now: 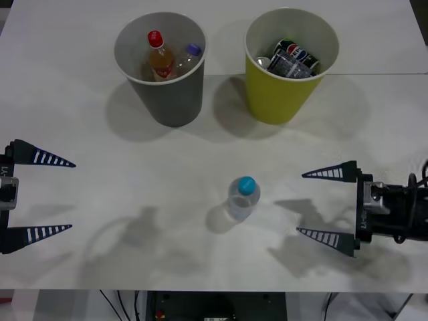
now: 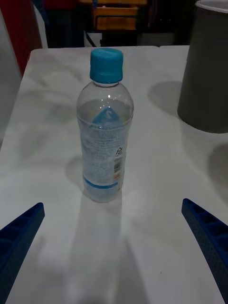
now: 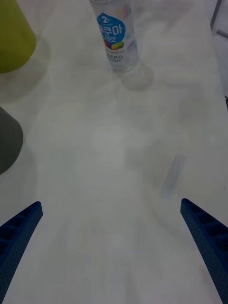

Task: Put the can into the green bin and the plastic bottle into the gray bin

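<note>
Right gripper (image 1: pixel 326 204): held low over the white table (image 1: pixel 100 200) at the right edge, pointed sideways toward the middle; fingers spread wide, nothing held.
Left gripper (image 1: pixel 50 196): held at the left edge of the table, pointed inward toward the right gripper; fingers likewise spread wide, nothing held.
Plastic bottle (image 1: pixel 243 198): one, upright on the table, light-blue cap on top; placed just ahead of the right gripper's fingertips, in line with the gap between them but not between them, untouched; well apart from the left gripper, straight ahead of it across the table.
Gray bin (image 1: pixel 160 67): one, upright, set farther back on the table than both grippers, on the left gripper's side of the bottle.
Green bin (image 1: pixel 291 63): one, upright, beside the gray bin and apart from it, farther back than the right gripper.
Bottles in the gray bin: two are counted, a red-capped orange bottle (image 1: pixel 159 57) and a purple-capped bottle (image 1: pixel 188 59).
Cans (image 1: pixel 291 58) in the green bin: several are seen lying together; the exact number cannot be told.
</note>
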You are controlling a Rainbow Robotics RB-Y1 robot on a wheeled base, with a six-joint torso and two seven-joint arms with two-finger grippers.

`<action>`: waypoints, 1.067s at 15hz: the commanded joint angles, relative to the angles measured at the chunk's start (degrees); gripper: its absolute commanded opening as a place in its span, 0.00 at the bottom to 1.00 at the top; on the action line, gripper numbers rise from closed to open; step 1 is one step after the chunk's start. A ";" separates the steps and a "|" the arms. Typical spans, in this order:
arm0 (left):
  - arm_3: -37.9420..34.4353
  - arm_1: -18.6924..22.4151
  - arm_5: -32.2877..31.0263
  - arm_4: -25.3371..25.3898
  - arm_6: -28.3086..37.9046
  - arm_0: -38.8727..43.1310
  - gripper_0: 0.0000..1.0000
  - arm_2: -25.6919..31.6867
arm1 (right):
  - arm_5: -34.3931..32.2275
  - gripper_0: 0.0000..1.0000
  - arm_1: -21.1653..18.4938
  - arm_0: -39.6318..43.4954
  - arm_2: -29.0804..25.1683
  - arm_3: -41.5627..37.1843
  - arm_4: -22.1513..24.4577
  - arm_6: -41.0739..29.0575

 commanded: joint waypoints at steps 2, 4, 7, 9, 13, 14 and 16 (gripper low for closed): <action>0.00 0.00 0.00 0.00 0.00 0.00 1.00 0.00 | -1.11 1.00 4.14 -2.81 1.88 5.19 0.00 1.34; 0.00 0.00 0.00 0.00 0.00 0.00 1.00 0.00 | -1.11 1.00 6.51 -4.04 2.68 7.47 0.09 1.95; 0.00 0.00 0.00 0.00 0.00 0.00 1.00 0.00 | -1.11 1.00 9.41 -6.07 3.55 11.16 0.97 2.92; 0.00 0.00 0.00 0.00 0.00 0.00 1.00 0.00 | -0.67 1.00 11.43 -7.21 3.55 11.95 3.34 3.18; 0.00 0.00 0.00 0.00 0.00 0.00 1.00 0.00 | 1.26 1.00 13.72 -8.70 5.93 12.92 4.40 3.18; 0.00 0.00 0.00 0.00 0.00 0.00 1.00 0.00 | 2.23 1.00 13.81 -9.05 6.81 13.01 4.40 3.36; 0.00 0.00 0.00 0.00 0.00 0.00 1.00 0.00 | 3.72 1.00 14.33 -9.41 8.56 13.01 4.40 3.36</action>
